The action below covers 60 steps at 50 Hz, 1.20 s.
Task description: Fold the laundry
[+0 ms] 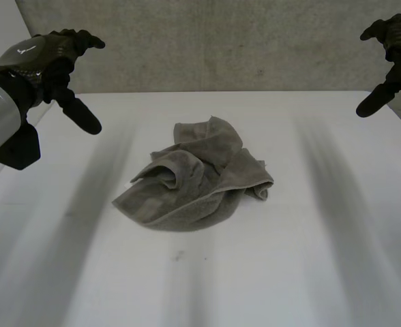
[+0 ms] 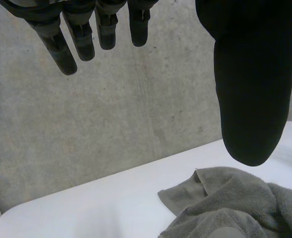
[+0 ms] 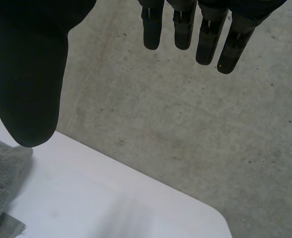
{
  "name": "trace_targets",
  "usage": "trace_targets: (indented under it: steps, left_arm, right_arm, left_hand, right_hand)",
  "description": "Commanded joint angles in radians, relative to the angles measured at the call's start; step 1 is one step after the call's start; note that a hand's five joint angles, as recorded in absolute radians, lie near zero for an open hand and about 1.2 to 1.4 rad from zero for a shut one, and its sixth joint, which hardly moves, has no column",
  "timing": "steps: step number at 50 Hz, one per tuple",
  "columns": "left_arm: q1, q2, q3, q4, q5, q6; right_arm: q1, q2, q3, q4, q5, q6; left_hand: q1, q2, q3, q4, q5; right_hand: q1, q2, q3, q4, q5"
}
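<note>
The grey towel [image 1: 197, 178] lay crumpled on the white bench [image 1: 323, 245], below and between the hands, well apart from both. The left hand [image 1: 42, 58] and right hand [image 1: 399, 42] hovered, fingers spread, holding nothing (folding not begun, I'd judge). Next they'd need to reach down, find corners and spread it flat.

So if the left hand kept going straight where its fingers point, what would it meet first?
Probably the grey concrete wall behind the white table, though depth is unclear. The open left hand is raised; the crumpled grey towel lies lower, off that line.
</note>
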Motion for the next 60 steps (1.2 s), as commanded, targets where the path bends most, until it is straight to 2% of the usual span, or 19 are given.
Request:
trace_targets:
  steps: [1, 8, 10, 13, 19, 22, 27, 31, 33, 34, 35, 36, 38, 39, 40, 44, 46, 49, 60]
  left_arm:
    - [0.001, -0.001, -0.007, 0.01, 0.001, 0.005]
    - [0.015, -0.005, -0.047, 0.014, -0.004, 0.004]
    - [0.05, -0.014, -0.089, 0.039, -0.004, 0.002]
    - [0.071, -0.027, -0.14, 0.065, -0.004, 0.002]
    - [0.07, -0.051, -0.269, 0.122, -0.002, 0.007]
    - [0.067, -0.062, -0.304, 0.142, -0.002, 0.005]
    - [0.058, -0.119, -0.424, 0.252, -0.004, 0.009]
    - [0.058, -0.136, -0.461, 0.281, -0.005, 0.009]
    - [0.058, -0.139, -0.485, 0.291, -0.005, 0.009]
    - [0.058, -0.139, -0.485, 0.291, -0.005, 0.009]
    - [0.058, -0.14, -0.494, 0.292, -0.005, 0.009]
    - [0.058, -0.14, -0.495, 0.292, -0.005, 0.009]
    - [0.058, -0.139, -0.511, 0.294, -0.004, 0.007]
    - [0.058, -0.139, -0.511, 0.294, -0.004, 0.007]
    - [0.056, -0.137, -0.518, 0.294, -0.004, 0.007]
    - [0.038, -0.14, -0.522, 0.3, -0.005, 0.005]
    - [0.009, -0.146, -0.524, 0.324, -0.005, 0.004]
    - [-0.019, -0.174, -0.527, 0.361, -0.005, -0.002]
    - [-0.105, -0.281, -0.487, 0.487, -0.011, 0.005]
  right_arm:
    - [0.016, 0.004, -0.001, -0.004, -0.019, -0.006]
    - [0.026, 0.033, 0.025, 0.006, -0.076, -0.124]
    - [0.055, 0.085, 0.042, 0.006, -0.1, -0.213]
    - [0.117, 0.139, 0.042, 0.009, -0.1, -0.253]
    - [0.226, 0.266, 0.053, -0.005, -0.108, -0.224]
    - [0.238, 0.306, 0.05, -0.011, -0.109, -0.197]
    - [0.278, 0.461, 0.036, -0.12, -0.108, -0.066]
    - [0.298, 0.527, 0.035, -0.208, -0.103, -0.052]
    - [0.303, 0.596, 0.027, -0.304, -0.087, -0.052]
    - [0.303, 0.596, 0.027, -0.304, -0.086, -0.052]
    - [0.304, 0.624, 0.018, -0.339, -0.073, -0.057]
    - [0.304, 0.624, 0.018, -0.34, -0.073, -0.057]
    - [0.304, 0.651, -0.002, -0.382, -0.054, -0.081]
    - [0.304, 0.651, -0.002, -0.383, -0.054, -0.081]
    - [0.304, 0.642, -0.007, -0.393, -0.059, -0.098]
    - [0.304, 0.573, -0.015, -0.412, -0.068, -0.12]
    - [0.304, 0.465, -0.005, -0.427, -0.092, -0.129]
    - [0.307, 0.38, 0.008, -0.425, -0.115, -0.127]
    - [0.318, 0.192, 0.036, -0.317, -0.125, -0.132]
  left_hand:
    - [0.004, 0.011, 0.009, 0.008, -0.028]
    - [0.007, 0.014, 0.012, 0.01, -0.025]
    - [0.019, 0.025, 0.023, 0.022, -0.013]
    - [0.045, 0.052, 0.05, 0.049, 0.013]
    - [0.063, 0.069, 0.068, 0.066, 0.031]
    - [0.063, 0.069, 0.068, 0.066, 0.031]
    - [0.016, 0.022, 0.021, 0.019, -0.016]
    - [0.004, 0.01, 0.008, 0.007, -0.029]
    - [0.004, 0.01, 0.008, 0.007, -0.029]
    - [0.004, 0.01, 0.008, 0.007, -0.029]
    - [0.004, 0.01, 0.008, 0.007, -0.029]
    - [0.004, 0.01, 0.008, 0.007, -0.029]
    - [0.004, 0.01, 0.008, 0.007, -0.029]
    - [0.004, 0.01, 0.008, 0.007, -0.029]
    - [0.004, 0.01, 0.008, 0.007, -0.029]
    - [0.004, 0.01, 0.008, 0.007, -0.029]
    - [0.004, 0.01, 0.008, 0.007, -0.029]
    - [0.004, 0.01, 0.008, 0.007, -0.029]
    - [0.004, 0.011, 0.009, 0.008, -0.028]
  right_hand:
    - [-0.018, -0.043, -0.031, -0.052, -0.052]
    - [-0.018, -0.043, -0.031, -0.052, -0.052]
    - [-0.018, -0.043, -0.031, -0.052, -0.052]
    - [-0.018, -0.043, -0.031, -0.052, -0.052]
    - [-0.018, -0.043, -0.031, -0.052, -0.052]
    - [-0.018, -0.043, -0.031, -0.052, -0.052]
    - [-0.018, -0.043, -0.031, -0.052, -0.052]
    - [0.006, -0.018, -0.006, -0.027, -0.027]
    - [0.158, 0.134, 0.146, 0.125, 0.124]
    - [0.159, 0.135, 0.147, 0.126, 0.125]
    - [0.322, 0.298, 0.31, 0.289, 0.288]
    - [0.324, 0.299, 0.311, 0.29, 0.29]
    - [0.969, 0.945, 0.956, 0.935, 0.935]
    - [0.972, 0.948, 0.96, 0.939, 0.938]
    - [1.201, 1.177, 1.189, 1.168, 1.167]
    - [1.203, 1.179, 1.191, 1.17, 1.169]
    - [1.203, 1.179, 1.191, 1.17, 1.169]
    - [1.203, 1.179, 1.191, 1.17, 1.169]
    - [1.203, 1.179, 1.191, 1.17, 1.169]
